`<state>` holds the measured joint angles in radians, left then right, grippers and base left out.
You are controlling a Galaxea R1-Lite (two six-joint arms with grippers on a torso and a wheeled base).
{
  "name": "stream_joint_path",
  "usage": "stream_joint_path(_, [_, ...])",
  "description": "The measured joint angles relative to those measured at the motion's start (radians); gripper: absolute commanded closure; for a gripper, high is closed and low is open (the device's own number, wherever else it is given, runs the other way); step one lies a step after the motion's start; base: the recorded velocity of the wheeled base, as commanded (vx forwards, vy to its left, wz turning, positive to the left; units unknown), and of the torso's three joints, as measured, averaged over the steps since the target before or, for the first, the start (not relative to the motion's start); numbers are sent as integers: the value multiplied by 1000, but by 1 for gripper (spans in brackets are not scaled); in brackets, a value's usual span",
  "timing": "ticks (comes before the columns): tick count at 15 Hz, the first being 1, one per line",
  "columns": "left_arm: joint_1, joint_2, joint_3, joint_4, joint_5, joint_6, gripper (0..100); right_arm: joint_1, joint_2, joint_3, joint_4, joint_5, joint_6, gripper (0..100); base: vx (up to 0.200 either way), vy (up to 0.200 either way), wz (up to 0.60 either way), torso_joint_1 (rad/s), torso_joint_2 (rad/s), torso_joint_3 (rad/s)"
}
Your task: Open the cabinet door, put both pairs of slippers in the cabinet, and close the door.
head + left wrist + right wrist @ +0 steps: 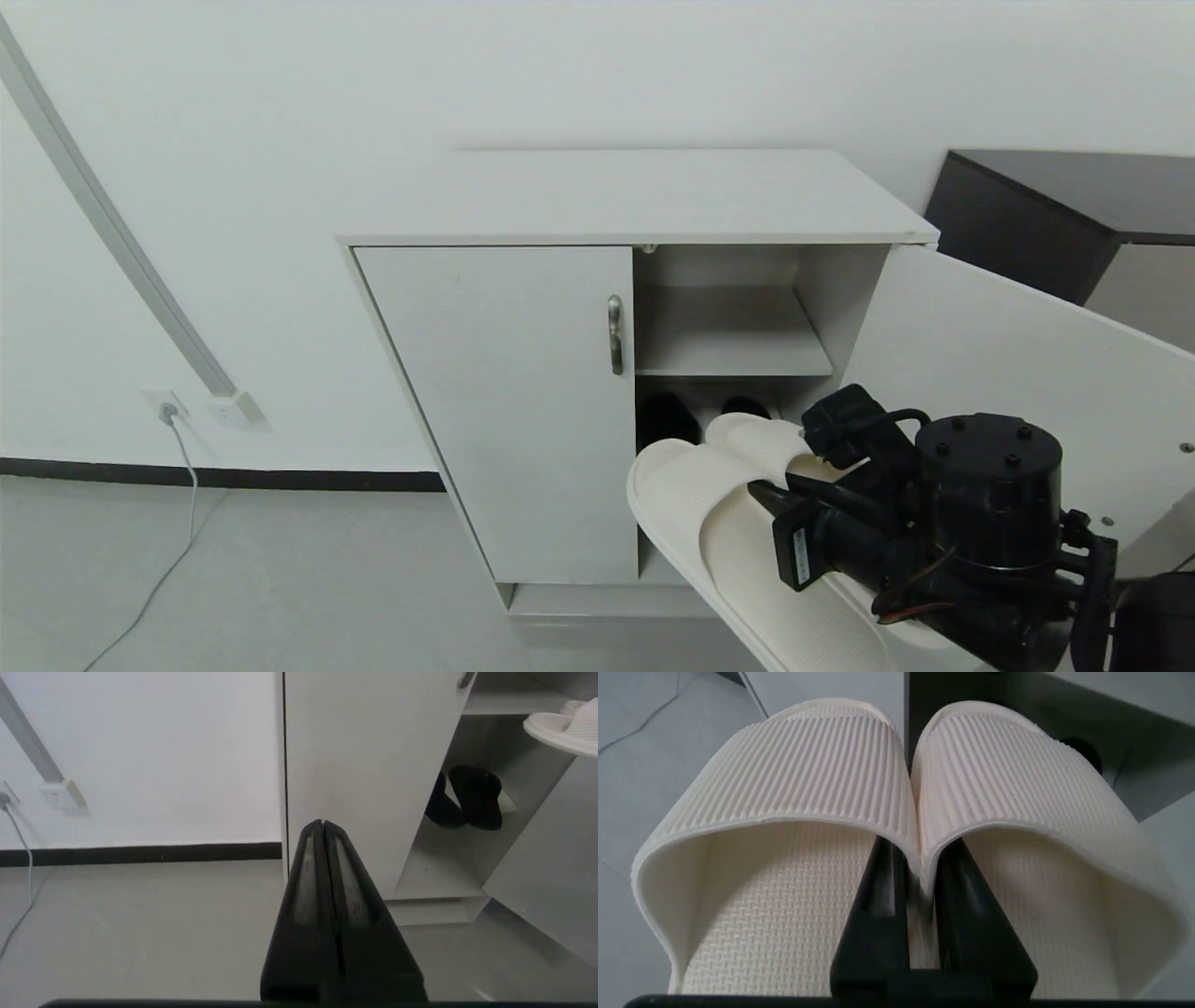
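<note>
Clamped in my right gripper (917, 877), cream ribbed foam slippers (808, 775) face the open white wooden cabinet (495, 411) holding black slippers (667, 418); left gripper (323, 854) pressed together.

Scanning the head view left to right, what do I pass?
In order: wall socket → closed left door → door handle → upper shelf → open right door. The cream slippers held in the right gripper overlap several of these, so I leave them out.
</note>
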<state>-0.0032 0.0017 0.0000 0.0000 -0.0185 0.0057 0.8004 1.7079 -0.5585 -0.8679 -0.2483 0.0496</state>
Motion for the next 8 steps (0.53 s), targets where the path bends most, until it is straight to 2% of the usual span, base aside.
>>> stream_joint_path(8, [0,0,0,0,0,0,100,-5,15,-1,-6,-3,1,100,0,0,0,-111,456,349])
